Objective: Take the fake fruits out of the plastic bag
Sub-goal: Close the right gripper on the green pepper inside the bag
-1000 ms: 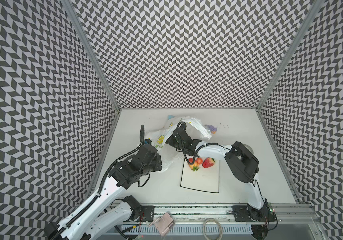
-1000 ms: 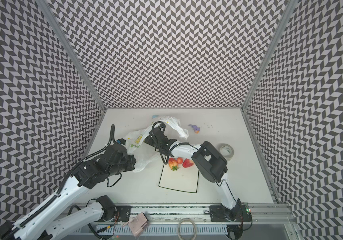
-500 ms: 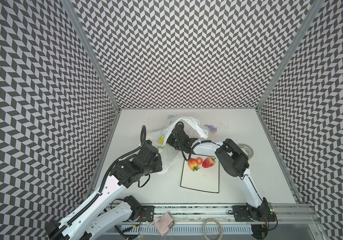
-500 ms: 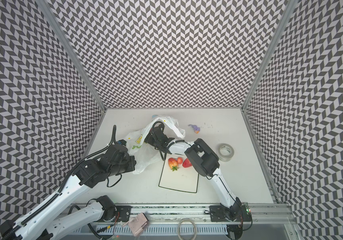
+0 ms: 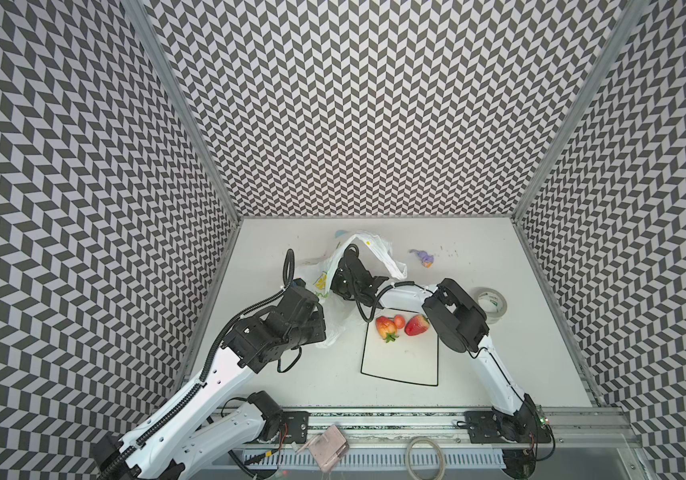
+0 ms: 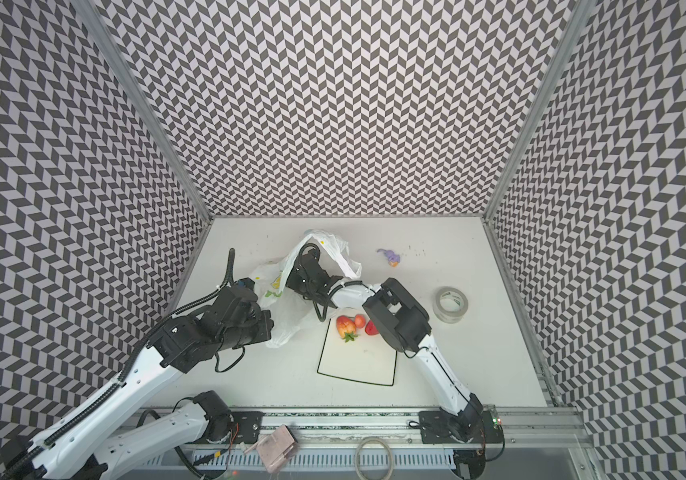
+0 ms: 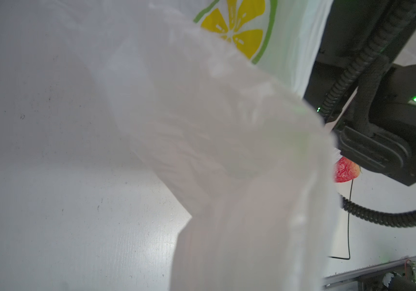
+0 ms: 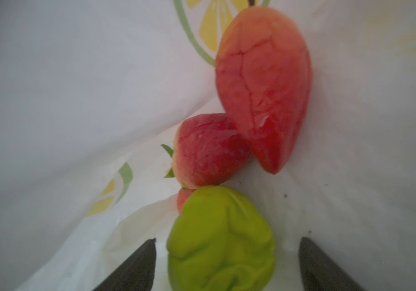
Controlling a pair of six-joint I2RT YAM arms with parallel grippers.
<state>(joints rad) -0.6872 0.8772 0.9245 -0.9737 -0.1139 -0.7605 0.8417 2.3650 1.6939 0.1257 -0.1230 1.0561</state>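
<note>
Right gripper [image 8: 227, 240] is inside the plastic bag [image 5: 387, 257], jaws spread wide, gripping nothing. The yellow-green pear [image 8: 222, 257] sits between the fingers [image 8: 136, 267] with a gap on each side; I see no contact. Deeper in the bag lie a large strawberry [image 8: 264, 88] and a smaller strawberry [image 8: 206, 151], touching each other, the smaller one also against the pear. A small orange-red fruit [image 8: 183, 201] peeks out behind the pear, mostly hidden. In both top views the right wrist disappears into the bag mouth, so those jaws show only in the right wrist view. Left gripper [image 5: 318, 329] is clenched. Its fingers are hidden in every view, but in the left wrist view the bag film gathers into pleats right where they would be, so I read it as pinching the bag on its left side. The bag sits mid-table [image 5: 478, 365], beside the far left corner of the plate [image 5: 399, 365]. Already out, in a row along the plate's far edge: a leafy strawberry [image 5: 386, 326], a round orange-red fruit [image 5: 399, 320] and a red strawberry [image 5: 416, 325], close together. The purple toy figure [image 5: 424, 257] and the tape roll [image 5: 492, 305] lie off to the right, apart from the bag.
</note>
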